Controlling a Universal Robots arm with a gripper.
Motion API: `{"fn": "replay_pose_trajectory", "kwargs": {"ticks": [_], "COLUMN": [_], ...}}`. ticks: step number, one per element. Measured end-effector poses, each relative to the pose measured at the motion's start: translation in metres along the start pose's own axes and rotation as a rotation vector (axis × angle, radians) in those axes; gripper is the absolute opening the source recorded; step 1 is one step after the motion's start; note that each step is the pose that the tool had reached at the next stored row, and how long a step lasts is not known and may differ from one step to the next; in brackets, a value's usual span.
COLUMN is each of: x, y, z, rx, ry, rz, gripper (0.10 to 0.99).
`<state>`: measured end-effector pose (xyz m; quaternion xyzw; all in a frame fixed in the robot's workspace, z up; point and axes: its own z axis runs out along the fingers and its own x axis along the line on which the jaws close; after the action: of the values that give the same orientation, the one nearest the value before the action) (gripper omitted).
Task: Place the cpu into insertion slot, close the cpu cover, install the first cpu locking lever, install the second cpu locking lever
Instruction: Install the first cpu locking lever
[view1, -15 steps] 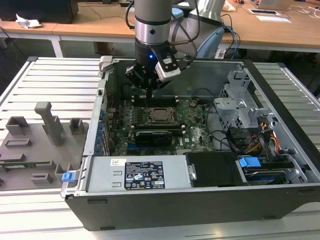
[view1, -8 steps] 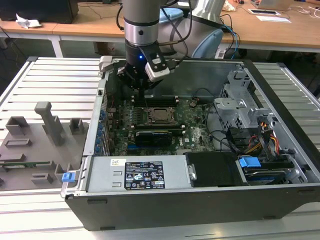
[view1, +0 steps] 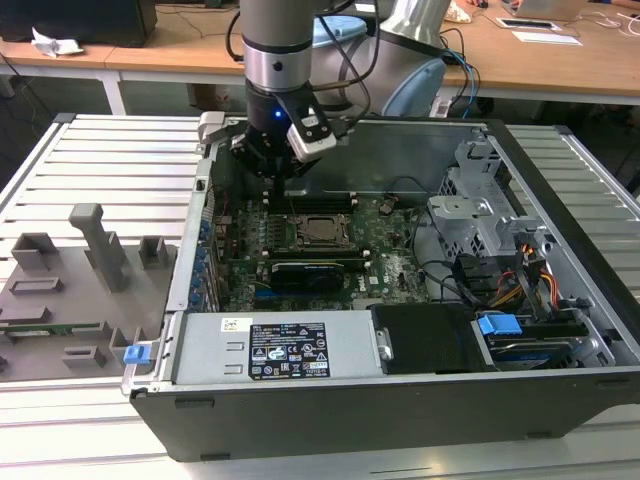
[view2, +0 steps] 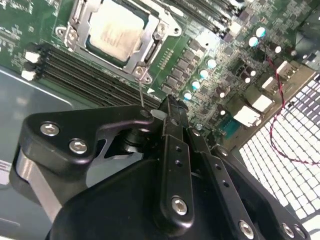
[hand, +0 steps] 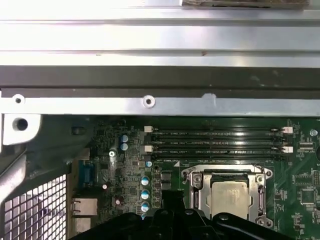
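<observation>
Fingers (view2: 172, 107) closed together, empty (near socket corner) | cpu (view2: 116, 31) seated in insertion slot (hand: 194, 192) | cpu cover (view2: 145, 55) down

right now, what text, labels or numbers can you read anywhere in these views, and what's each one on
Black label on the power supply: print too small to read.
White sticker beside it: too small to read.
cpu top: faint markings, too blurred to read.
Memory slots: white lettering, too small to read.
No text can be quoted.
</observation>
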<state>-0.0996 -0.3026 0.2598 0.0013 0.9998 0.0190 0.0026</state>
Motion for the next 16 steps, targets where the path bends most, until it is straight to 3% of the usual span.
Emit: {"fn": "replay_pose_trajectory", "kwargs": {"ticks": [6, 9, 16], "x": [0.0010, -0.0009, -0.0230], "y": [0.0106, 0.0117, 0.0119], "z": [0.0015, 0.0020, 0.0030], "rx": [0.000, 0.000, 0.000], "ry": [0.0002, 0.0004, 0.0033], "rz": [-0.007, -0.010, -0.009], "gripper": [0.106, 0.106, 0.106]}}
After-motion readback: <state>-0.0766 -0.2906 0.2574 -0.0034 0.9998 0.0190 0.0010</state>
